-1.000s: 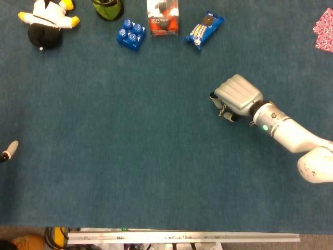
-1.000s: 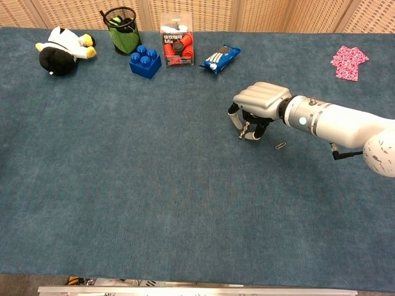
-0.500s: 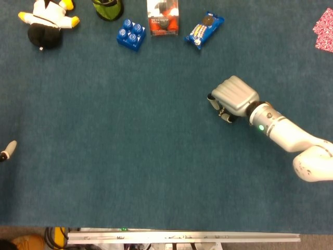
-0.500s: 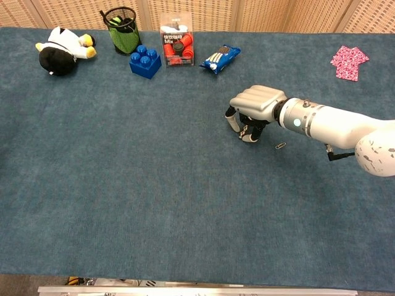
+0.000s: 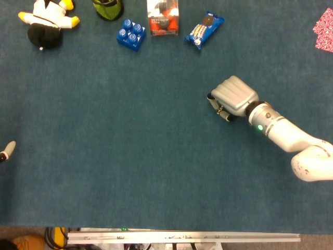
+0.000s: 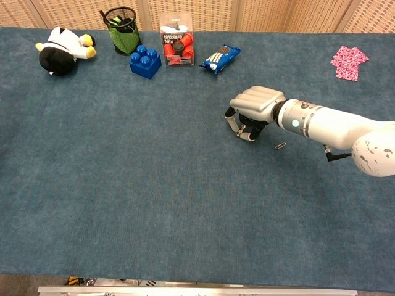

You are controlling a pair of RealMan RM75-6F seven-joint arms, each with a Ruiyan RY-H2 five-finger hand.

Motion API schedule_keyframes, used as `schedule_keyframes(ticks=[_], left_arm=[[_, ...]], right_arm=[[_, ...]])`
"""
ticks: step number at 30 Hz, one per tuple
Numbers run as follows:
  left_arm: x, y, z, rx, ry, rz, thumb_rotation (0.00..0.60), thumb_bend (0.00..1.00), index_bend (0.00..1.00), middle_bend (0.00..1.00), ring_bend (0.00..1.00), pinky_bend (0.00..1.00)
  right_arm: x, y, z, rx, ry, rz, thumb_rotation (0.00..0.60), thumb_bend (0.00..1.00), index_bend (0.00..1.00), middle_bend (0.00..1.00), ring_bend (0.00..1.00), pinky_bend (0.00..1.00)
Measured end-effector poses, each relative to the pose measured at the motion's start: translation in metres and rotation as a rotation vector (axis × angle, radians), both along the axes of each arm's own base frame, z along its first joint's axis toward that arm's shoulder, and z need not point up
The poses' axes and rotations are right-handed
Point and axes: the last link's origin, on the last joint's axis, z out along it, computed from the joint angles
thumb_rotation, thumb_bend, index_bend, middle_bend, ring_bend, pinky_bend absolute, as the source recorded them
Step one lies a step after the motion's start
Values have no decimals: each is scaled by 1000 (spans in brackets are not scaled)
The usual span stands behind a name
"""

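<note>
My right hand (image 5: 232, 97) (image 6: 253, 110) hovers just over the blue cloth right of centre, knuckles up and fingers curled downward. A small metal clip (image 6: 242, 130) seems to be pinched between its fingertips, partly hidden under the palm. A second small paper clip (image 6: 280, 146) lies on the cloth just right of the hand, apart from it. Of my left hand (image 5: 5, 151), only a fingertip shows at the left edge of the head view, over bare cloth; how its fingers lie is hidden.
Along the far edge stand a plush penguin (image 6: 62, 49), a green mesh cup (image 6: 121, 29), a blue toy brick (image 6: 145, 61), a red snack box (image 6: 176, 39) and a blue cookie packet (image 6: 220, 58). A pink cloth (image 6: 349, 62) lies far right.
My right hand has shifted slightly left, staying curled. The loose paper clip has stayed put. The left fingertip has barely moved.
</note>
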Motion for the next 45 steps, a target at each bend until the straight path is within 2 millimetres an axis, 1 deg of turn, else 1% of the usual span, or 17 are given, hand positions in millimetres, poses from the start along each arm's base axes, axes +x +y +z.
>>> schedule_keyframes(ticks=[7, 11, 17, 23, 27, 33, 36, 39, 45], left_arm=[[-1, -1, 0, 0, -1, 4, 600, 203, 21, 79, 53, 12], [-2, -1, 0, -1, 0, 5, 600, 203, 22, 79, 53, 12], [0, 0, 0, -1, 3, -1, 600, 203, 22, 79, 53, 12], [4, 2, -2, -9, 8, -13, 600, 203, 21, 79, 53, 12], [8, 2, -3, -15, 10, -25, 600, 203, 21, 79, 53, 12], [12, 0, -5, -22, 15, -36, 600, 203, 22, 79, 53, 12], [14, -1, -6, -26, 16, -42, 600, 202, 22, 79, 53, 12], [15, -2, -7, -27, 16, -45, 600, 202, 21, 79, 53, 12], [16, -3, -8, -27, 16, -43, 600, 203, 22, 79, 53, 12]], right_arm=[[1, 1, 4, -18, -36, -10, 600, 351, 590, 943, 939, 1000], [2, 2, 12, -35, -73, -12, 600, 366, 612, 948, 945, 1000], [1, 8, 30, -53, -124, -16, 600, 367, 633, 952, 947, 1000], [-3, 26, 54, -49, -178, -26, 600, 367, 640, 955, 948, 1000], [-14, 46, 70, -32, -210, -51, 600, 367, 642, 955, 948, 1000], [-36, 71, 83, -5, -236, -114, 600, 367, 642, 955, 949, 1000], [-44, 76, 85, -8, -240, -137, 600, 368, 642, 955, 949, 1000], [-51, 77, 85, -9, -241, -157, 600, 367, 643, 955, 949, 1000], [-57, 78, 80, 5, -246, -177, 600, 369, 644, 955, 949, 1000]])
